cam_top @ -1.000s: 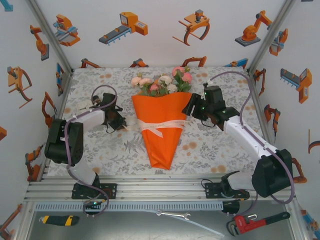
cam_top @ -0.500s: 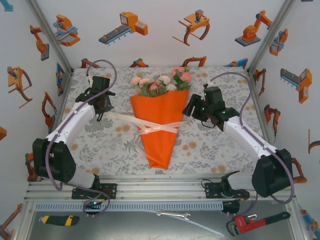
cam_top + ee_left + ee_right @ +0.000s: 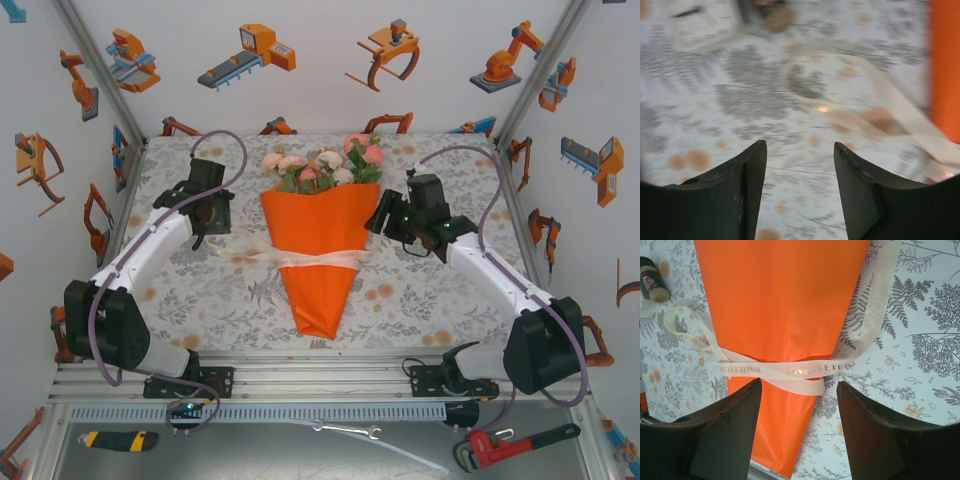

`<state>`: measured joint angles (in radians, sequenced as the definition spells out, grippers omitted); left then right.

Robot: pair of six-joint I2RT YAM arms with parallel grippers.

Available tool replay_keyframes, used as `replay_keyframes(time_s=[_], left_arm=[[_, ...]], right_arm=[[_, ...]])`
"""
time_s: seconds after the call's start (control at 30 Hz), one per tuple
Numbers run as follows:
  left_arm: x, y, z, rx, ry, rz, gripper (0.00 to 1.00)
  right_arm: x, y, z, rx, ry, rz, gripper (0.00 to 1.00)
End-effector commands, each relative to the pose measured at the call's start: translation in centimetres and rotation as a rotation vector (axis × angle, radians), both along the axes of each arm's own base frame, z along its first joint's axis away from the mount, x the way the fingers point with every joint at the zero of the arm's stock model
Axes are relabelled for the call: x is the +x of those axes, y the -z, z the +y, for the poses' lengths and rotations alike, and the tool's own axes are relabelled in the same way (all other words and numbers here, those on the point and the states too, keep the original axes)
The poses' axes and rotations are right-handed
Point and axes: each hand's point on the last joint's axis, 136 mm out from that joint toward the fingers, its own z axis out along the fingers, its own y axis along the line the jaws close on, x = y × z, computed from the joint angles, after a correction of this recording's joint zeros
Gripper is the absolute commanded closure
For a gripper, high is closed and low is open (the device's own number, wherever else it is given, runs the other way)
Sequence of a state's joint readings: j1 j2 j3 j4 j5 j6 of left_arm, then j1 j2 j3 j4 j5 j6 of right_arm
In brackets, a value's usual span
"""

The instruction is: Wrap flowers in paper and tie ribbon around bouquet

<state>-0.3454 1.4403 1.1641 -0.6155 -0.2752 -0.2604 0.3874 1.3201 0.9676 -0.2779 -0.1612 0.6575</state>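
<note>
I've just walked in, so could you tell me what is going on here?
Two robot arms are tying up a bouquet. The flowers sit in an orange paper cone lying on the table, with the cream ribbon crossed over its waist, no bow formed. The left gripper hangs open by the ribbon's left loop; the right gripper hangs open above the cone, holding nothing.

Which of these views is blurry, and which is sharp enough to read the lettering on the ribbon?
Left wrist: blurred, with the ribbon and the edge of the paper smeared. Right wrist: sharp, and the ribbon's gold print reads LOVE IS ETERNAL. Top external: in focus and evenly lit with only soft shadows, but the lettering is too small to read.
</note>
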Motion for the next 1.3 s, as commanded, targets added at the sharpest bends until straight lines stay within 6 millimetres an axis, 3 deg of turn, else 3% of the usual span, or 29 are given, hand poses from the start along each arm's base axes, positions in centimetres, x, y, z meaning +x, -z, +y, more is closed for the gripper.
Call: replay_keyframes(time_s=[0.0, 0.03, 0.13, 0.2, 0.3, 0.57, 0.63, 0.7, 0.8, 0.83, 1.03, 1.17, 1.27], left_arm=[[-2.0, 0.6, -9.6, -0.336, 0.252, 0.071, 0.46], [-2.1, 1.3, -10.7, -0.316, 0.287, 0.092, 0.46], [-1.6, 3.4, -11.0, -0.222, 0.275, 0.155, 0.47], [-1.3, 4.4, -11.3, -0.188, 0.274, 0.185, 0.47], [-1.2, 4.1, -11.8, -0.201, 0.284, 0.179, 0.49], [-1.8, 2.7, -11.3, -0.211, 0.293, 0.127, 0.49], [-1.8, 2.6, -10.9, -0.206, 0.282, 0.121, 0.47], [-1.9, 2.5, -10.7, -0.207, 0.274, 0.118, 0.45], [-1.8, 2.3, -10.4, -0.217, 0.261, 0.105, 0.44], [-1.8, 2.2, -10.4, -0.220, 0.256, 0.104, 0.44], [-1.9, 1.4, -10.3, -0.231, 0.254, 0.079, 0.43], [-2.2, 1.4, -10.5, -0.245, 0.266, 0.083, 0.42], [-2.6, 1.9, -11.0, -0.264, 0.283, 0.096, 0.41]], right_arm=[[0.2, 0.5, 0.5, 0.010, -0.013, 0.004, 0.42], [0.2, 0.7, 0.7, 0.004, -0.025, 0.004, 0.43], [0.5, 1.8, 0.6, -0.058, -0.068, 0.001, 0.43], [0.9, 3.6, -0.5, -0.183, -0.082, 0.011, 0.42], [1.3, 5.8, -1.3, -0.273, -0.075, 0.113, 0.39], [3.3, 10.2, 2.7, -0.047, -0.040, 0.240, 0.38], [3.2, 10.9, 2.8, -0.039, -0.030, 0.273, 0.42], [3.0, 11.1, 2.6, -0.035, -0.011, 0.283, 0.57], [3.1, 10.1, 1.9, -0.040, 0.022, 0.248, 0.93], [3.1, 9.4, 1.5, -0.050, 0.036, 0.228, 1.00], [4.1, 4.4, 0.5, -0.073, 0.065, 0.096, 1.00], [6.5, 1.1, -0.1, -0.117, 0.098, 0.002, 1.00], [8.7, 0.2, -1.8, -0.156, 0.146, -0.011, 1.00]])
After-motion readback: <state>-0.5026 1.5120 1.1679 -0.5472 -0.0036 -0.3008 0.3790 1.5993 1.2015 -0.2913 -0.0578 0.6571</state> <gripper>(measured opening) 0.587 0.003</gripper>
